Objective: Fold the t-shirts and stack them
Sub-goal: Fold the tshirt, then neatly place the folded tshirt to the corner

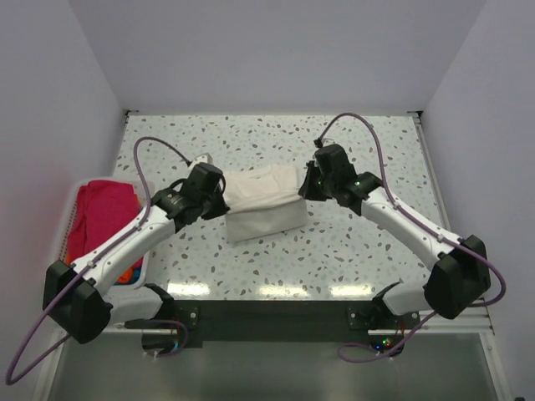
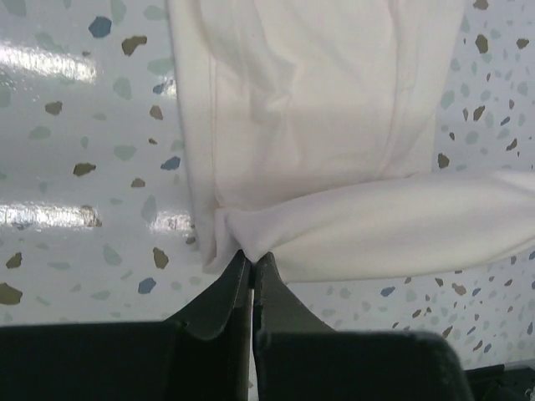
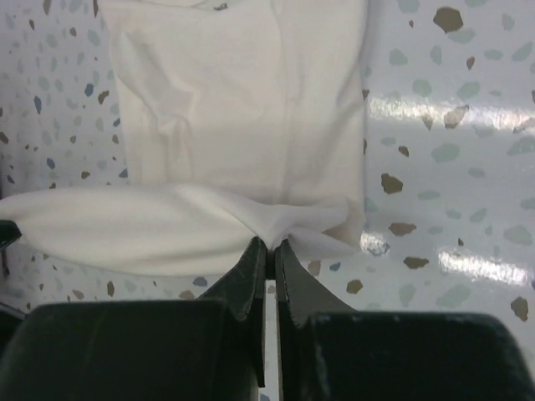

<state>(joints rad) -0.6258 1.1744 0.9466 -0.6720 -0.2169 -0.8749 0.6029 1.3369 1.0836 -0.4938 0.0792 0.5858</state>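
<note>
White t-shirt (image 1: pixel 263 200) lies mid-bench, partly folded into a rough rectangle, between the two arms. The far part lies flat on the speckled bench (image 1: pixel 359 251). The near part forms a thick rolled fold running left to right.

Left claw (image 2: pixel 252 259): fingers together, clamped on a pinch of cloth at the left end of that fold. The left wrist view shows the fabric bunched into a small peak at the fingertips, with the roll stretching away to the right.

Right claw (image 3: pixel 269 246): fingers together, clamped on the right end of the same fold. The cloth gathers at the tips and the roll runs off to the left. The flat panel lies beyond it with a faint vertical crease.

From the top view, both claws sit at the shirt's side edges, roughly level with each other, with the shirt spanning the gap.

White slatted basket (image 1: pixel 60 238) sits at the left edge of the bench, beside the left arm. A magenta t-shirt (image 1: pixel 104 209) is heaped inside. A scrap of orange cloth (image 1: pixel 129 271) shows at the basket's near end, mostly hidden by the arm.
</note>
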